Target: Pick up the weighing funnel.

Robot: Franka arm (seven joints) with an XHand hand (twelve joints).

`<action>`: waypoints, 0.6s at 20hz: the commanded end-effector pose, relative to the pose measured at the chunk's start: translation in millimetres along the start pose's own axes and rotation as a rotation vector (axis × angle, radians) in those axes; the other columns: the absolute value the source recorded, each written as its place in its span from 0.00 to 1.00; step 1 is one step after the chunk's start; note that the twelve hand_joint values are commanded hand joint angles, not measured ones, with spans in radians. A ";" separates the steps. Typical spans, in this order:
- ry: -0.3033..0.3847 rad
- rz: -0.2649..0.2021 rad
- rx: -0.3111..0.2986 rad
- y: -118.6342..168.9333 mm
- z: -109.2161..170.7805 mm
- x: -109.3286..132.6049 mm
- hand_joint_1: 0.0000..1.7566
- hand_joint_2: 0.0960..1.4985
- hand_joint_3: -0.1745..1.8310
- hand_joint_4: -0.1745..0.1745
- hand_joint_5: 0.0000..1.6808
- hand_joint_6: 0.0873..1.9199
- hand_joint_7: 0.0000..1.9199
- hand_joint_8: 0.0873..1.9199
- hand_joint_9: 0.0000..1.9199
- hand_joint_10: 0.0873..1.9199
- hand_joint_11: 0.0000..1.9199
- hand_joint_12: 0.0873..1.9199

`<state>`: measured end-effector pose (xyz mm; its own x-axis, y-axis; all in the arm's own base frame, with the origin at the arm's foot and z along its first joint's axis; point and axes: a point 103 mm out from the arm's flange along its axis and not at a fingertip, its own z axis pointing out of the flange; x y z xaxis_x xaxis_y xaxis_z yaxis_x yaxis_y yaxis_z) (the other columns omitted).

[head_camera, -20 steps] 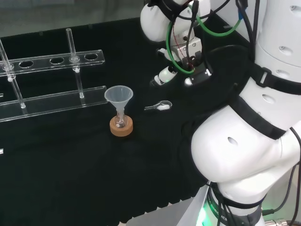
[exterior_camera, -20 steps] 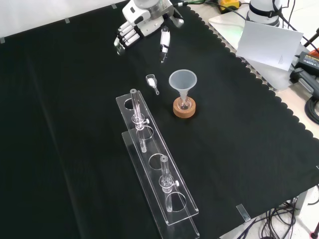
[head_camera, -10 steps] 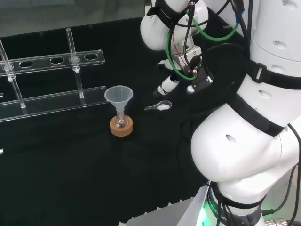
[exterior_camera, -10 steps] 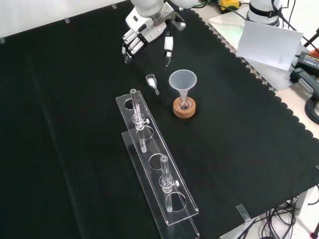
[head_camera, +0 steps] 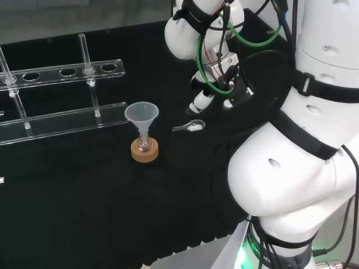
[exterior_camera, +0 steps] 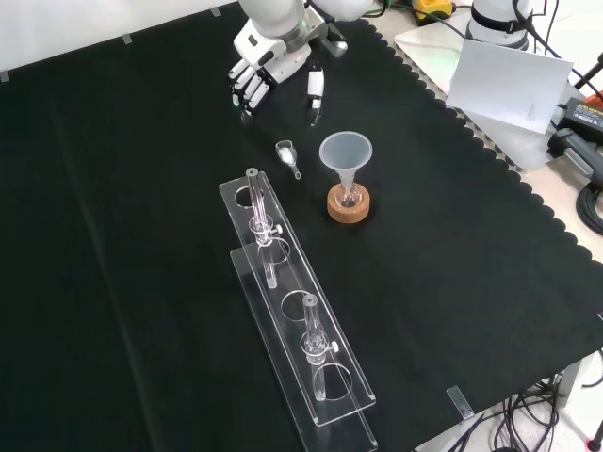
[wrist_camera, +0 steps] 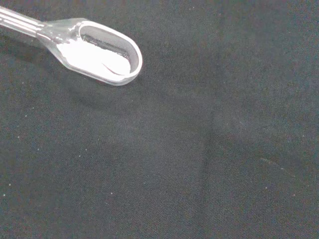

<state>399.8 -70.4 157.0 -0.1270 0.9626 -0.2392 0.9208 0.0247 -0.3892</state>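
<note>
Weighing funnel [exterior_camera: 287, 155], lying on the black cloth [exterior_camera: 113, 235] just left of the big funnel [exterior_camera: 346, 151] in the front view, between the hand [exterior_camera: 278, 52] on the far side and the clear rack [exterior_camera: 292, 311] on the near side. It lies where it lay a second ago, something white in its scoop. Over that second the hand has come down and closer to it, most of the travel falling in the first half; since then it has hardly shifted. The hand is unclenched and holds nothing: fingers [exterior_camera: 247, 87] and thumb [exterior_camera: 316, 89] are spread, pointing down at the cloth either side of a line to the scoop, and clear of it. The approach appears nearly complete. The descent onto the scoop and the closing of the grasp are not yet done.
</note>
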 end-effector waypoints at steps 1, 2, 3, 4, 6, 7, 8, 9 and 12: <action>-0.009 -0.059 0.036 2.5 4.1 -1.7 0.28 0.47 0.09 0.52 0.27 0.00 0.28 0.22 0.13 0.37 0.00 0.70; -0.012 -0.061 0.038 3.4 5.3 -1.5 0.28 0.47 0.09 0.52 0.27 0.00 0.29 0.22 0.14 0.37 0.00 0.70; -0.017 -0.065 0.038 4.1 6.3 0.3 0.28 0.47 0.09 0.53 0.28 0.00 0.29 0.22 0.14 0.37 0.00 0.70; -0.020 -0.065 0.041 4.6 7.3 1.2 0.28 0.47 0.09 0.53 0.28 0.00 0.30 0.22 0.15 0.37 0.00 0.70; -0.027 -0.066 0.049 5.6 9.7 5.2 0.28 0.47 0.09 0.53 0.29 0.00 0.30 0.21 0.15 0.36 0.00 0.70; -0.031 -0.067 0.052 6.0 10.6 7.2 0.28 0.47 0.09 0.53 0.29 0.00 0.31 0.21 0.16 0.36 0.00 0.70; -0.035 -0.066 0.058 6.9 12.1 9.4 0.28 0.47 0.09 0.53 0.29 0.00 0.31 0.21 0.16 0.36 0.00 0.70; -0.034 -0.065 0.063 7.8 13.5 11.1 0.29 0.48 0.09 0.53 0.29 0.00 0.31 0.21 0.16 0.36 0.00 0.70; -0.041 -0.068 0.080 11.6 16.4 17.2 0.29 0.48 0.09 0.54 0.30 0.00 0.32 0.21 0.17 0.36 0.00 0.70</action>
<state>400.1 -65.1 139.5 -0.1971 0.9513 -0.2370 0.8860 0.0694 -0.4584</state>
